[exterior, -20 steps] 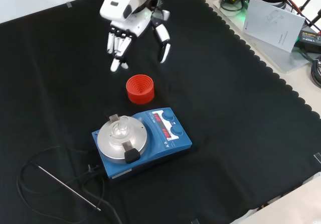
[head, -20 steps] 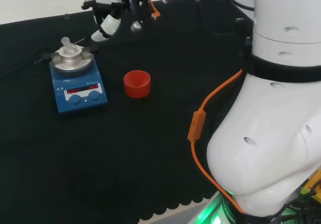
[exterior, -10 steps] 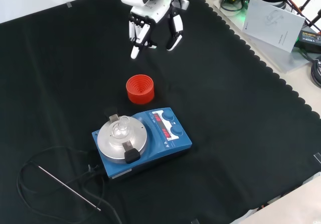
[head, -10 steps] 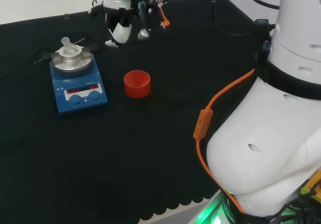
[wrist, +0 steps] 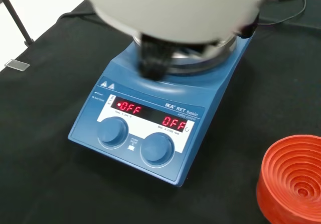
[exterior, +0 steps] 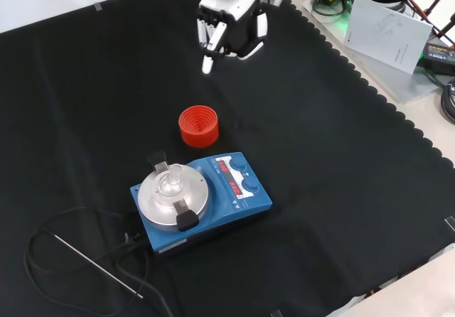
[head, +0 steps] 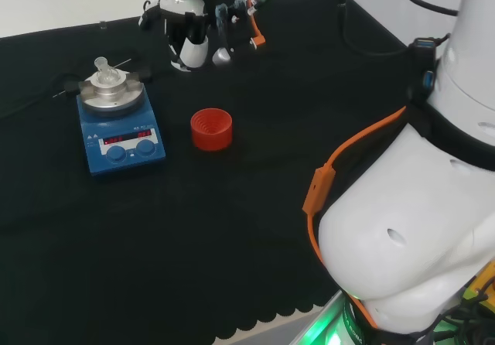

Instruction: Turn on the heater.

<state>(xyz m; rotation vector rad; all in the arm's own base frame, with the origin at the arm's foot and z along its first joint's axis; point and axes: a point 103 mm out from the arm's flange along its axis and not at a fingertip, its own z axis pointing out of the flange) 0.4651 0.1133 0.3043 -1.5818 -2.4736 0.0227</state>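
Observation:
The heater (head: 120, 136) is a blue hotplate with a round silver plate, two blue knobs and red lit displays. It stands at the left in the head view and low in the front view (exterior: 206, 200). A small clear glass piece (exterior: 169, 183) sits on its plate. The hand (head: 197, 28) hangs above the cloth well beyond the heater, at the top of the front view (exterior: 231, 18). Its fingers point down, relaxed and holding nothing. The wrist view looks at the heater's front panel (wrist: 150, 128) from a distance, past a blurred white part of the hand (wrist: 175, 8).
A red ribbed ring (exterior: 198, 126) stands on the cloth between the hand and the heater. A thin metal probe on a black cable (exterior: 92, 264) lies by the heater. Papers and equipment (exterior: 387, 25) sit beyond the cloth's scalloped edge. The arm's white links (head: 418, 229) stand at the head view's right.
The hand has drawn away from the heater, up and to the right in the front view, with its fingers and thumb coming closer together. The heater and ring have not moved.

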